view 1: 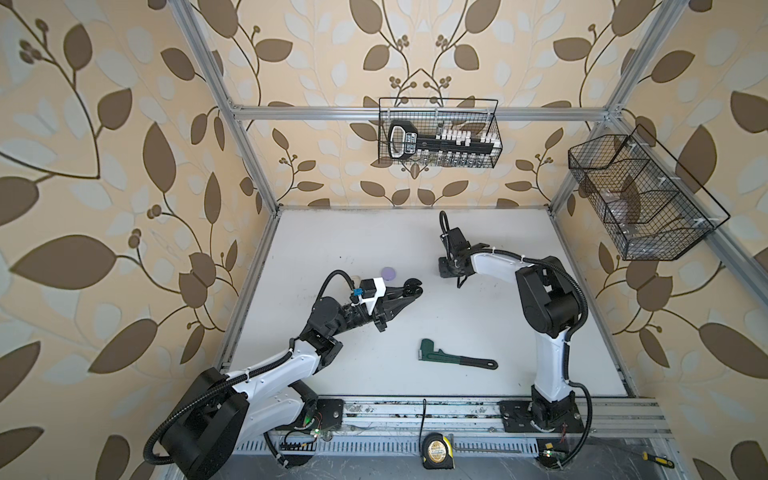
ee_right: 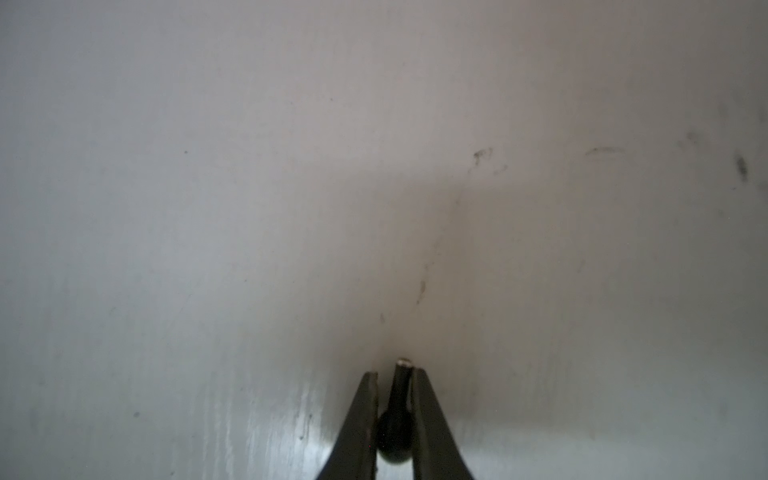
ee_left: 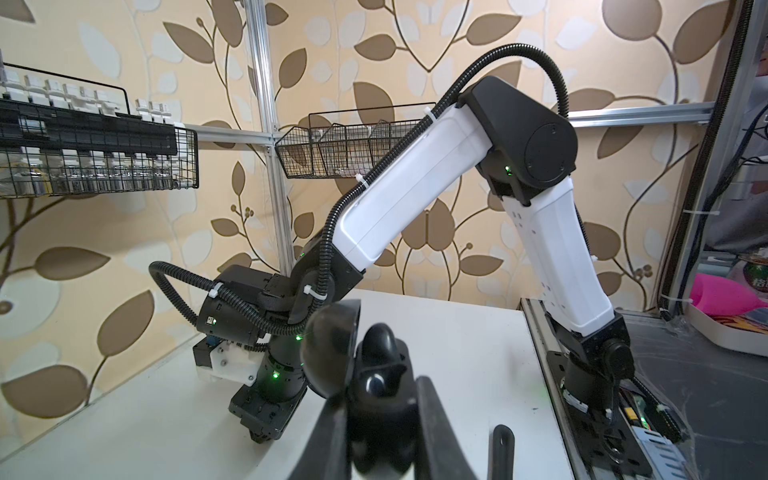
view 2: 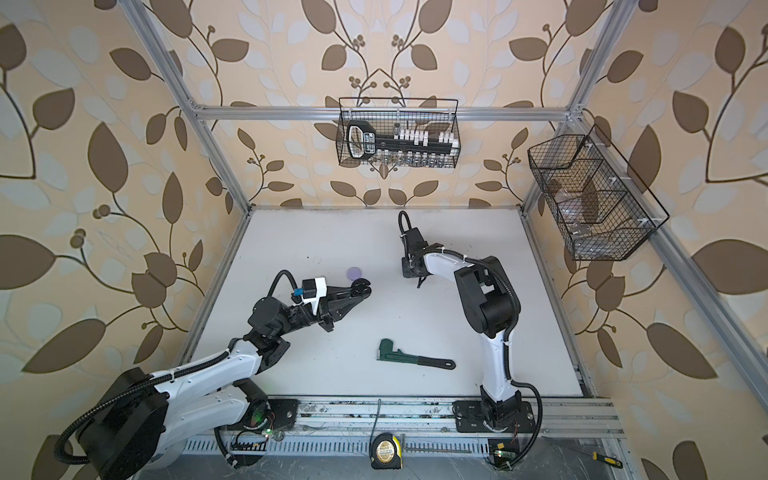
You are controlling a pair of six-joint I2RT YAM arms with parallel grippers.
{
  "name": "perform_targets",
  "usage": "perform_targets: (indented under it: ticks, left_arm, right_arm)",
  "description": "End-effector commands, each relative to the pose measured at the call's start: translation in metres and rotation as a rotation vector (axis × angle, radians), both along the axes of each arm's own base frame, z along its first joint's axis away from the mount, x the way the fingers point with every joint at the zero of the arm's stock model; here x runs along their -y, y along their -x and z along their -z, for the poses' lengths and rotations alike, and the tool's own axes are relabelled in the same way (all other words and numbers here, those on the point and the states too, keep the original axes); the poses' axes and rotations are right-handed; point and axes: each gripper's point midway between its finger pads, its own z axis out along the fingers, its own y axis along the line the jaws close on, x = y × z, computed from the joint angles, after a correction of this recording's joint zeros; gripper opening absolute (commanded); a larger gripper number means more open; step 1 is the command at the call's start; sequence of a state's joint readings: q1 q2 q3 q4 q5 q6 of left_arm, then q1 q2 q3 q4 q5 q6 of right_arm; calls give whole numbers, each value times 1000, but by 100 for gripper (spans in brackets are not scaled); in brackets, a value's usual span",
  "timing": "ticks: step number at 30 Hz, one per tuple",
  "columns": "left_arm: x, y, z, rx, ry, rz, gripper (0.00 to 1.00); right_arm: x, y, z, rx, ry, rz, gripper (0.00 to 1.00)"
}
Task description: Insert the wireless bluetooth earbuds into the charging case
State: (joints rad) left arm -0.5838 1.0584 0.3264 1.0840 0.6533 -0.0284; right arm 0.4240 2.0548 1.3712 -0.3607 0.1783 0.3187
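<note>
While the right gripper (ee_right: 395,372) pinches a black earbud (ee_right: 395,432) low at the middle of the tabletop (view 1: 478,320) — stem lengthwise along the jaws, tip poking past them — the open black charging case (ee_left: 332,353) is high above the table near the middle, clamped in the left gripper (view 1: 411,287).

White table (view 1: 353,241): green wrench (view 1: 457,360), lavender case (view 1: 389,273) lying apart.

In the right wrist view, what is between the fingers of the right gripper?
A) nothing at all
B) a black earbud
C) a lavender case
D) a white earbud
B: the right gripper has its fingers on both sides of a black earbud, and the stem end shows between the fingertips.
</note>
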Motion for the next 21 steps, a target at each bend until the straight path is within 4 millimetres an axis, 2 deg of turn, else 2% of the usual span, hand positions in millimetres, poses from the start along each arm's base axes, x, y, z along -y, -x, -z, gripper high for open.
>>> perform_targets:
  ticks: [1,3,6,10,12,16,18,21]
  left_arm:
    - [1,7,-18,65,37,25,0]
    - [1,7,-18,63,37,26,0]
    - [2,6,-19,61,36,32,0]
    - [2,6,-18,58,38,34,0]
    - [2,7,-17,56,37,36,0]
    - [2,7,-16,54,39,37,0]
    - [3,8,-16,53,38,42,0]
    - [3,7,-14,47,36,44,0]
  right_arm:
    - [0,38,18,-92,25,-40,14]
    - [-12,46,12,-75,7,-75,14]
    - [-26,69,16,-85,-3,-125,14]
    - [-45,87,13,-72,-10,-174,14]
    - [-50,95,14,-68,5,-189,18]
    - [-47,107,21,-69,34,-186,28]
    - [-39,111,23,-63,65,-171,37]
    - [-29,116,25,-57,96,-146,42]
